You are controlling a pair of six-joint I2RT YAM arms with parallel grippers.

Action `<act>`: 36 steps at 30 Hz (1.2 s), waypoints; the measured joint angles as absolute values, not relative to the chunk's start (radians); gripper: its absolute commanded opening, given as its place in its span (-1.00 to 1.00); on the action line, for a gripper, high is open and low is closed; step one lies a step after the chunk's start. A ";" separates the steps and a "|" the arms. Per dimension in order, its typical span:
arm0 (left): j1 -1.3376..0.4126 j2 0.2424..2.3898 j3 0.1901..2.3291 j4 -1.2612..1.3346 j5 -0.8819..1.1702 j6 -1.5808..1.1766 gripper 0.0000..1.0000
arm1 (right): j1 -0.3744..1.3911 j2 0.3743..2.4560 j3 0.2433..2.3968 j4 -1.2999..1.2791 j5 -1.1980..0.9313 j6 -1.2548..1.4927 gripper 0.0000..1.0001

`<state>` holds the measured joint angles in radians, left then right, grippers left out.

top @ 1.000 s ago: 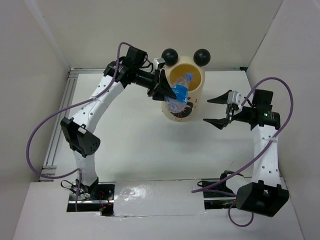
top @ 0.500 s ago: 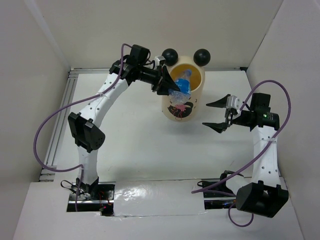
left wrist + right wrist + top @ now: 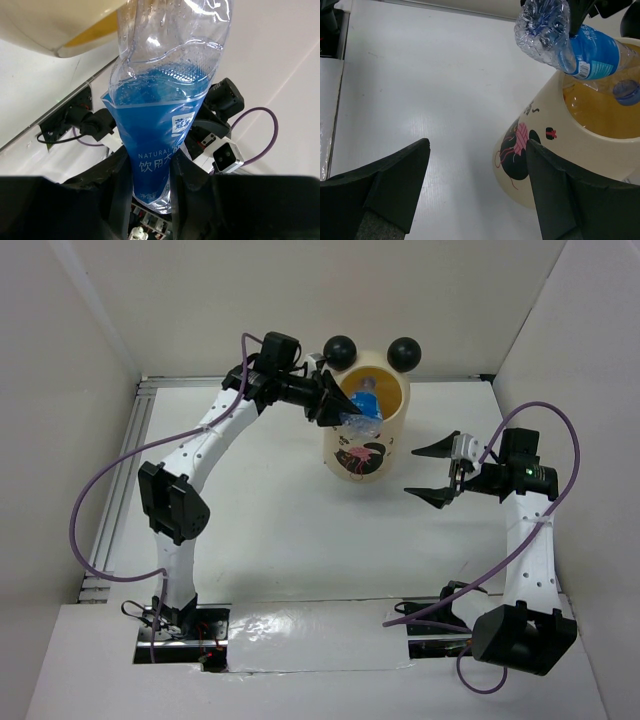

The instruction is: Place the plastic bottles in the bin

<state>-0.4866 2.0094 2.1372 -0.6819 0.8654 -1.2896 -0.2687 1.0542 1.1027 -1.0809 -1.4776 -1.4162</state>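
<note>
From above, the tall cream cylindrical bin (image 3: 395,440) with a yellow inside and two black ball ears (image 3: 339,350) stands near the middle of the far edge of the white bench (image 3: 270,530). The left gripper (image 3: 340,412) reaches over the bin's left rim, clamped on a crumpled clear plastic bottle with a blue label (image 3: 364,402). The bottle's neck end lies over the bin's mouth and its base pokes out past the rim. The right gripper (image 3: 432,470) hangs to the right of the bin, apart from it, its jaws spread wide and holding nothing.

In the left wrist view, the black fingers (image 3: 115,187) pinch the bottle (image 3: 155,145) at the labelled part, and the bin's rim (image 3: 60,47) shows at the upper left.

In the right wrist view, the right gripper (image 3: 475,185) gapes over bare bench. The bin's wall (image 3: 560,150), with its pink-and-black picture (image 3: 517,150), stands beyond. The bottle (image 3: 585,50) slants over the rim, its blue cap down inside the bin.
</note>
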 measured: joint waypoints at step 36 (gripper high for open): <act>-0.533 1.601 1.866 -0.545 0.573 -0.974 1.00 | -0.299 1.103 1.128 -0.940 -1.370 -0.952 1.00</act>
<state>-0.5335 1.6009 1.8660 -0.5449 0.5728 -0.9737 -0.2985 1.1030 1.1278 -0.9398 -1.3705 -0.9516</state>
